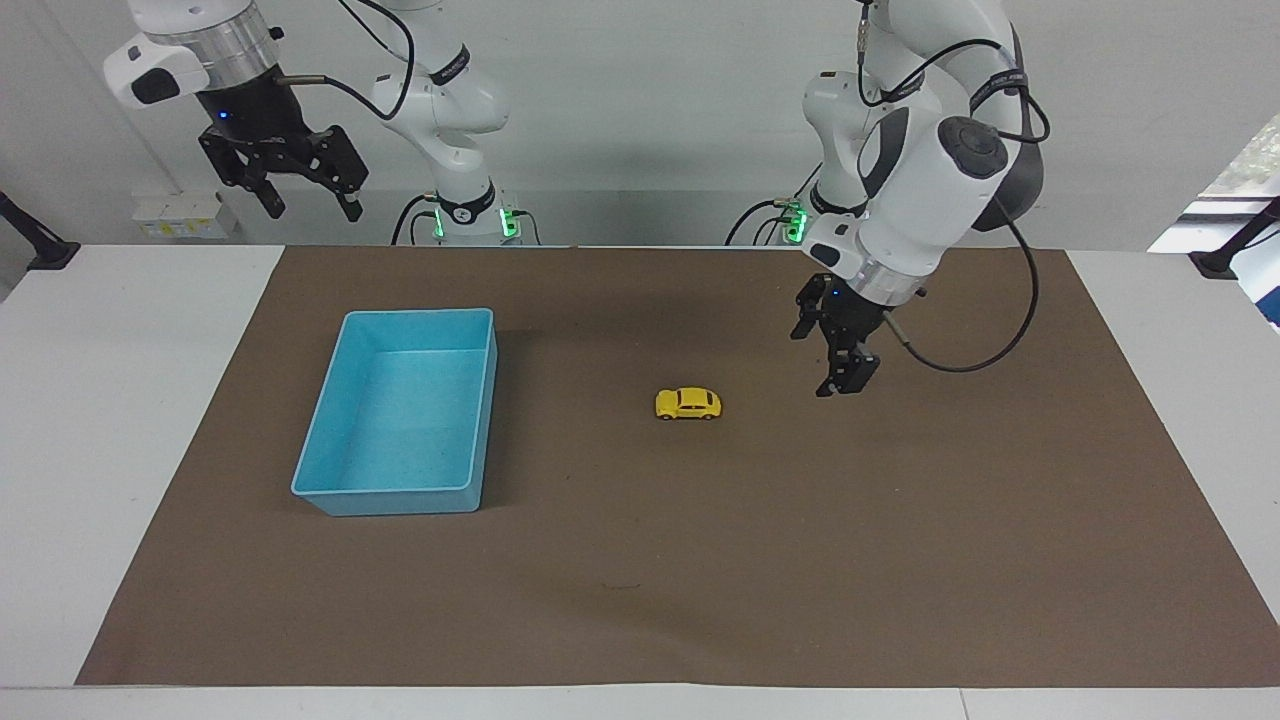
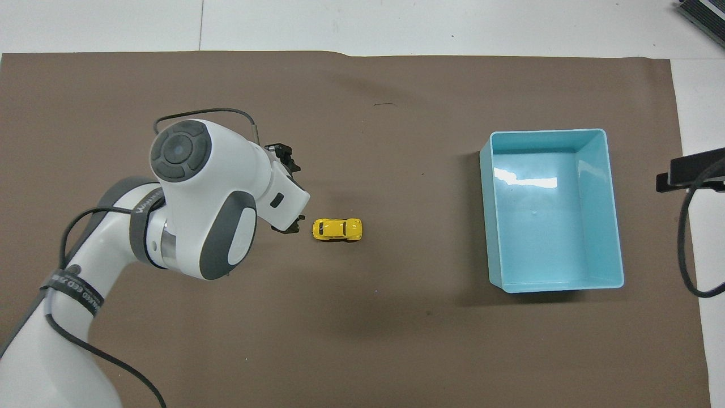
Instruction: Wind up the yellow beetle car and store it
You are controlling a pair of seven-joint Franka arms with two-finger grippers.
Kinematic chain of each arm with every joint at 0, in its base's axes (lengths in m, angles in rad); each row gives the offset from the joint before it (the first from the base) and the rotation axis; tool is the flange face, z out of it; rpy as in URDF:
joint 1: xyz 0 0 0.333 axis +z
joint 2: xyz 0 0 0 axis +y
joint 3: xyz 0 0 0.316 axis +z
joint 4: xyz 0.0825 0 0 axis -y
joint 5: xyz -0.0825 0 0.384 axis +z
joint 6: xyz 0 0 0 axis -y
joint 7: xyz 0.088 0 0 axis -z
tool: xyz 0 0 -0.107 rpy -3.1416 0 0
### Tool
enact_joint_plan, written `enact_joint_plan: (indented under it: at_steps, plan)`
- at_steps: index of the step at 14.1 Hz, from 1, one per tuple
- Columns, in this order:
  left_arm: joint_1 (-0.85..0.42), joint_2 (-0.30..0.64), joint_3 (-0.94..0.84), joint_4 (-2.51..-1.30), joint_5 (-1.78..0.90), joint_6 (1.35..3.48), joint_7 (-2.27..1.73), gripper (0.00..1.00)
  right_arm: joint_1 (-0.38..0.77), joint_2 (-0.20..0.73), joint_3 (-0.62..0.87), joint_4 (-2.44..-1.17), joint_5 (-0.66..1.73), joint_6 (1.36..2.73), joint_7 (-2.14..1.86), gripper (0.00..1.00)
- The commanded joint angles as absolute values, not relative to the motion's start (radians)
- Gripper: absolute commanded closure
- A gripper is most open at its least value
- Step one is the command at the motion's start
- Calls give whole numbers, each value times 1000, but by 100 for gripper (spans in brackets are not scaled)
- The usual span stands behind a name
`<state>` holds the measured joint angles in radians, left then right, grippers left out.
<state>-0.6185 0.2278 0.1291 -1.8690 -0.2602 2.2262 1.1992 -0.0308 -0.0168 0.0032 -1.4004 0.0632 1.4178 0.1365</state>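
On the brown mat [image 1: 900, 560], the blue bin [image 1: 330, 440] sits toward the right arm's end, well apart from the yellow beetle car [image 1: 688, 403] on its wheels at mid-mat. The right gripper [image 1: 295, 195] waits high above the table's edge, jaws spread and empty. Your left gripper [image 1: 840, 385] hangs low over the mat with jaws open, holding nothing. In the facing view the car lies at about nine o'clock from those jaws, near but not between them. To take it cleanly, bring the jaws over the roof, turn them to straddle the car's sides, then descend before closing; a pinch on the rounded ends would likely slip
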Motion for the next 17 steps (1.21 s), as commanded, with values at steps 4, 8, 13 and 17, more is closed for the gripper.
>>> enact_joint_plan:
  at_steps: [4,8,13,17]
  plan:
    - [-744,215,150,-2037,-281,2445,1154,0,-38,-32,3,-1413,78,1413,149,0]
    - [-808,256,150,-2120,-281,2590,1091,0,-38,-32,3,-1413,78,1414,149,0]
    - [-822,285,150,-2134,-281,2643,1063,0,-38,-32,3,-1413,78,1414,149,0]
    - [-825,272,152,-2121,-281,2629,1032,1,-38,-32,2,-1413,78,1414,149,0]
